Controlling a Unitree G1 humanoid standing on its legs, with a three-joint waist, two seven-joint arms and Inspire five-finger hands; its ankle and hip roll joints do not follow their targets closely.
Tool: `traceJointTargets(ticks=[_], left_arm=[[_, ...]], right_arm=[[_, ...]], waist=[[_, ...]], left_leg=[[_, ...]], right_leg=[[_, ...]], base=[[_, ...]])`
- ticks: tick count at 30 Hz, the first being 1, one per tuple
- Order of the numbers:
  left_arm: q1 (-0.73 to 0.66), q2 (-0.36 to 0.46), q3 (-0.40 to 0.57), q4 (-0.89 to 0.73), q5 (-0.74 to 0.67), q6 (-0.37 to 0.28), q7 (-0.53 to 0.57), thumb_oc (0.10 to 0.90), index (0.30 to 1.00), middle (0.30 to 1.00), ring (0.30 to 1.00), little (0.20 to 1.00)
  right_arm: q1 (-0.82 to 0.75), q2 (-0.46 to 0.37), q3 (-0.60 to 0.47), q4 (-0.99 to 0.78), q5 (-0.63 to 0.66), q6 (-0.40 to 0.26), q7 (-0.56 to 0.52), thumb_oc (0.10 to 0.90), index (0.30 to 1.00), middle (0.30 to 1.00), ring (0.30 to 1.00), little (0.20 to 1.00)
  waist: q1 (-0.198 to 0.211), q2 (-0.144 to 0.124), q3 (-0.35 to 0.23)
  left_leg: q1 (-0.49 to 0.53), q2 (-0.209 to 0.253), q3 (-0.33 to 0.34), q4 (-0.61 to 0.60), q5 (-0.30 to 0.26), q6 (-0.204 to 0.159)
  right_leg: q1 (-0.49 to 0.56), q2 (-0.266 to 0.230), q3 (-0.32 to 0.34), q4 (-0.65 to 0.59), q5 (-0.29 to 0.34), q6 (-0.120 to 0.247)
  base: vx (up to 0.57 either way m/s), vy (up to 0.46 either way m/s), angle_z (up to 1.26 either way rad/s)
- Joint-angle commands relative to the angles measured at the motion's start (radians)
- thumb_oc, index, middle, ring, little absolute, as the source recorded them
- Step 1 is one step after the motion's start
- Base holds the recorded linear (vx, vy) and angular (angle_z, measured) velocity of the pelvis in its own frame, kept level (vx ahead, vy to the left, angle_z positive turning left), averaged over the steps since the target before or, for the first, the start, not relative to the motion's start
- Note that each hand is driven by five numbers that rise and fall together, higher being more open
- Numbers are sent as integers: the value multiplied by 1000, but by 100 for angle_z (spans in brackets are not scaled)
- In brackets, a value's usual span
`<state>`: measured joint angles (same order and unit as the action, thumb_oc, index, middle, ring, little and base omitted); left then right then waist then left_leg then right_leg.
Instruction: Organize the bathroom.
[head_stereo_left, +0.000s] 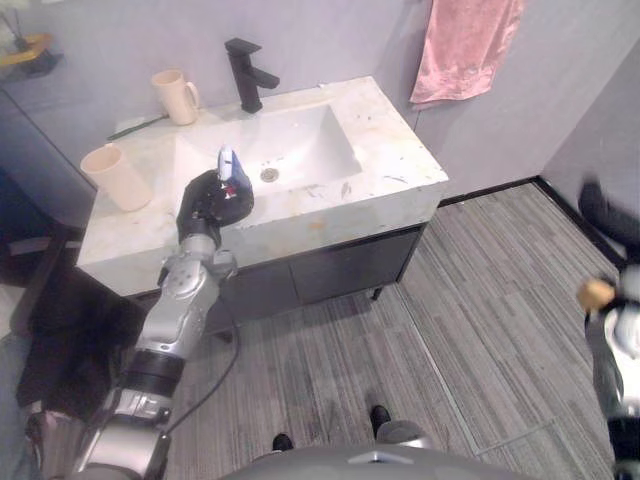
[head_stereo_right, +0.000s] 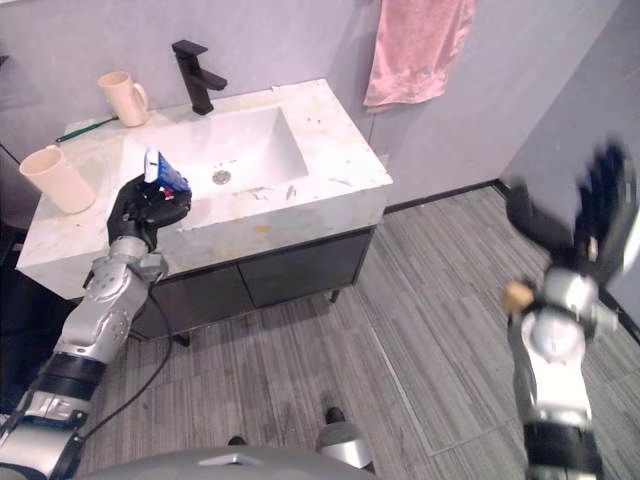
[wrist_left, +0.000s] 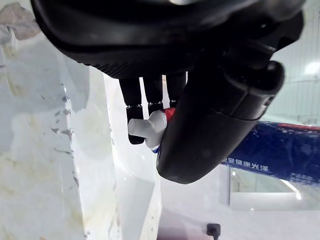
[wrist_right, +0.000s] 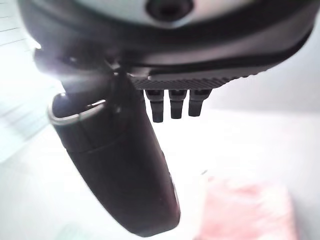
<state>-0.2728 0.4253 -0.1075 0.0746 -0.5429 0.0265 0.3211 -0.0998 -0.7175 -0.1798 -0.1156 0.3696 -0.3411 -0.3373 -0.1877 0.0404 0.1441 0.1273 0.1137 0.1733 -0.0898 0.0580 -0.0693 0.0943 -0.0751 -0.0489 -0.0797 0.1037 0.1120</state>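
My left hand (head_stereo_left: 208, 207) is over the front edge of the marble counter (head_stereo_left: 392, 172), just left of the sink basin (head_stereo_left: 300, 150). Its fingers are curled round a blue toothpaste tube (head_stereo_left: 232, 170), which stands upright out of the fist. In the left wrist view the tube (wrist_left: 280, 155) runs behind the thumb, and its white cap (wrist_left: 152, 127) shows between the thumb and fingers. My right hand (head_stereo_right: 605, 200) is raised far to the right over the floor, away from the counter. Its fingers (wrist_right: 172, 105) are straight and hold nothing.
A beige mug (head_stereo_left: 178, 97) stands at the back left by the black faucet (head_stereo_left: 247, 72), with a green toothbrush (head_stereo_left: 140, 125) lying beside it. A second beige cup (head_stereo_left: 118, 177) is at the counter's left end. A pink towel (head_stereo_left: 465, 45) hangs on the wall.
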Motion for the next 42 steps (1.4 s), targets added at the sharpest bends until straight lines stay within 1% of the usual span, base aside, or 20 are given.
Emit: traceJointTargets(ticks=[1, 2, 3, 4, 6, 8, 9, 10, 14, 18, 21, 22, 24, 26, 27, 28, 31, 33, 36, 42], left_arm=[[-157, 58, 23, -112, 22, -117, -9, 400, 300, 300, 300, 300], [-148, 50, 21, -110, 25, -122, -18, 400, 300, 300, 300, 300], [-141, 40, 12, -108, 22, -122, -29, 400, 300, 300, 300, 300], [-139, 34, 6, -108, 20, -120, -32, 400, 300, 300, 300, 300], [-144, 22, -9, -91, 25, -123, -47, 400, 300, 300, 300, 300], [-158, 17, -28, -79, 22, -115, -55, 400, 300, 300, 300, 300], [-168, 17, -43, -73, 14, -107, -54, 400, 300, 300, 300, 300], [-171, 19, -45, -72, 9, -105, -54, 400, 300, 300, 300, 300], [-196, 9, -79, -49, -3, -92, -58, 400, 300, 300, 300, 300], [-197, -2, -92, -38, -12, -82, -73, 400, 300, 300, 300, 300], [-194, -4, -94, -30, -19, -79, -84, 400, 300, 300, 300, 300], [-199, -8, -103, -22, -29, -72, -84, 400, 300, 300, 300, 300], [-207, -13, -109, -14, -32, -67, -82, 400, 300, 300, 300, 300], [-215, -19, -117, -6, -34, -60, -79, 400, 300, 300, 300, 300], [-218, -28, -125, -1, -39, -53, -84, 400, 300, 300, 300, 300], [-219, -29, -126, 1, -39, -53, -85, 400, 300, 300, 300, 300], [-220, -32, -134, -4, -48, -36, -91, 400, 300, 300, 300, 300], [-220, -31, -137, 8, -52, -42, -106, 400, 300, 300, 300, 300], [-228, -33, -145, 12, -55, -32, -117, 400, 300, 300, 300, 300], [-234, -38, -147, 12, -53, -20, -121, 400, 300, 300, 300, 300]], right_arm=[[-98, -13, 108, -82, 70, -29, 307, 800, 900, 900, 900, 900], [-125, -7, 146, -102, 85, 1, 367, 800, 900, 900, 900, 900], [-175, 7, 211, -127, 116, 54, 446, 800, 900, 900, 900, 900], [-193, 16, 237, -137, 126, 74, 473, 800, 900, 900, 900, 900], [-262, 49, 327, -136, 94, 134, 505, 800, 900, 900, 900, 900], [-308, 72, 397, -128, 69, 161, 516, 800, 900, 900, 900, 900], [-332, 81, 437, -124, 55, 167, 528, 800, 900, 900, 900, 900], [-341, 84, 448, -124, 50, 168, 521, 800, 900, 900, 900, 900], [-429, 130, 529, -89, -22, 183, 465, 800, 900, 900, 900, 900], [-488, 160, 574, -70, -54, 206, 415, 800, 900, 900, 900, 900], [-500, 167, 586, -66, -84, 201, 400, 800, 900, 900, 900, 900], [-518, 179, 605, -57, -106, 200, 372, 800, 900, 900, 900, 900], [-538, 189, 619, -48, -118, 206, 356, 800, 900, 900, 900, 900], [-562, 200, 633, -39, -103, 215, 339, 800, 900, 900, 900, 900], [-591, 219, 651, -20, -92, 228, 333, 800, 900, 900, 900, 900], [-597, 223, 655, -15, -85, 229, 335, 800, 900, 900, 900, 900], [-624, 247, 684, -5, -27, 260, 363, 800, 900, 900, 900, 900], [-634, 255, 700, 12, -17, 258, 358, 800, 900, 900, 900, 900], [-647, 283, 718, 42, 0, 245, 350, 800, 900, 900, 900, 900], [-667, 319, 730, 60, -6, 256, 349, 800, 900, 900, 900, 900]], waist=[[68, -58, -110], [76, -61, -114], [85, -64, -118], [92, -65, -120], [110, -68, -127], [121, -70, -129], [127, -71, -131], [128, -70, -131], [145, -69, -135], [163, -67, -137], [169, -68, -138], [175, -67, -138], [178, -67, -138], [181, -67, -137], [190, -68, -137], [191, -68, -137], [203, -70, -140], [209, -72, -141], [217, -71, -142], [227, -71, -144]], left_leg=[[-21, 14, -81, 10, -34, 14], [-22, 13, -81, 9, -34, 13], [-24, 12, -82, 7, -32, 13], [-25, 12, -84, 6, -31, 12], [-27, 12, -92, 4, -29, 10], [-29, 12, -100, 3, -27, 9], [-30, 12, -105, 3, -26, 8], [-30, 12, -107, 3, -25, 8], [-31, 13, -118, 3, -22, 5], [-32, 13, -130, 3, -19, 3], [-33, 12, -135, 3, -18, 2], [-33, 11, -139, 3, -17, 2], [-33, 11, -141, 3, -16, 1], [-34, 10, -143, 3, -16, 1], [-34, 9, -149, 3, -14, 0], [-34, 9, -150, 3, -14, 0], [-38, 7, -156, 3, -11, -1], [-40, 6, -158, 3, -9, -1], [-43, 4, -165, 3, -8, 0], [-46, 2, -173, 3, -7, 1]], right_leg=[[-12, 8, 24, 62, -137, -47], [-12, 7, 21, 61, -137, -47], [-11, 5, 15, 58, -136, -47], [-10, 4, 12, 57, -136, -48], [-5, 1, -2, 55, -137, -49], [0, -2, -11, 51, -136, -49], [2, -4, -18, 51, -135, -48], [3, -4, -20, 50, -135, -48], [12, -7, -32, 42, -131, -50], [20, -9, -44, 37, -129, -51], [22, -11, -49, 37, -130, -50], [24, -12, -53, 36, -129, -51], [27, -13, -57, 34, -129, -51], [29, -13, -59, 32, -128, -51], [32, -14, -66, 30, -128, -52], [33, -15, -67, 30, -128, -52], [38, -17, -76, 25, -127, -51], [39, -19, -82, 24, -126, -52], [40, -20, -90, 25, -127, -52], [43, -22, -96, 24, -127, -53]], base=[[0, 0, 0], [0, 0, 0], [0, 0, 0], [-7, 5, 6], [1, -6, 15], [-5, -9, 25], [-8, -9, 23], [-7, -9, 26], [4, -5, 13], [23, -1, 6], [14, -1, 10], [6, 2, 7], [0, 0, 0], [0, 0, 0], [18, 8, 3], [26, 9, 4], [22, 3, 5], [14, 0, 8], [18, 0, 13], [19, 1, 5]])
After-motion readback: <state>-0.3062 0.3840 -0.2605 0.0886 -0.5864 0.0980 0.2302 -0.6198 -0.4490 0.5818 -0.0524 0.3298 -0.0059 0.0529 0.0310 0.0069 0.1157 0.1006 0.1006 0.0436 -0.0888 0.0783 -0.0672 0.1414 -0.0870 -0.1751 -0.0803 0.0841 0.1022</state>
